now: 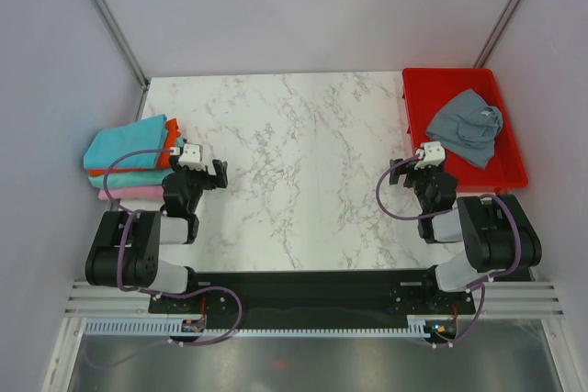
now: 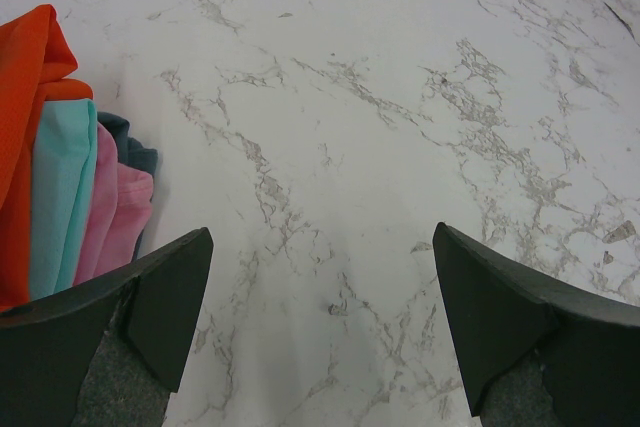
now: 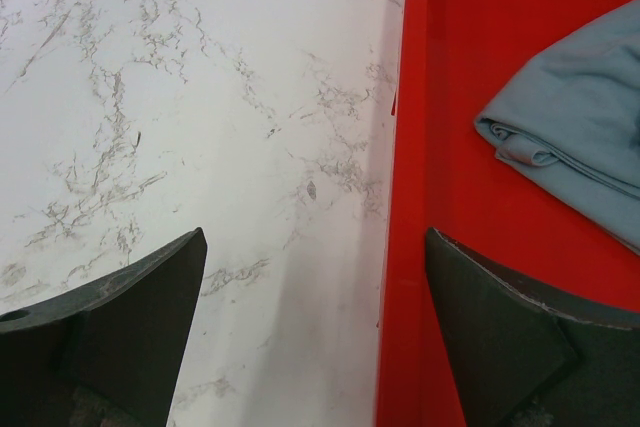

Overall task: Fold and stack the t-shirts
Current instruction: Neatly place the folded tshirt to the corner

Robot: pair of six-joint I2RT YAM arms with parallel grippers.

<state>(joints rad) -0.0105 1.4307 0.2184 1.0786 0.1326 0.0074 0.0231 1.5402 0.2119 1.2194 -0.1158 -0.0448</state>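
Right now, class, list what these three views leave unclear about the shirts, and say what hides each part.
Top view: the folded stack shows only edges below the turquoise top shirt; the left arm covers its near corner.
Left wrist view: the stack runs off the left edge.
Right wrist view: the grey shirt runs off the right edge.

White marble-patterned table (image 1: 303, 181), red plastic tray (image 1: 418, 89) — far right corner

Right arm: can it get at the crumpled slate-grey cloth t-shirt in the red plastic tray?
Probably yes: right gripper is open beside the red plastic tray, the slate-grey t-shirt lies uncovered inside, and only the low tray wall stands between.
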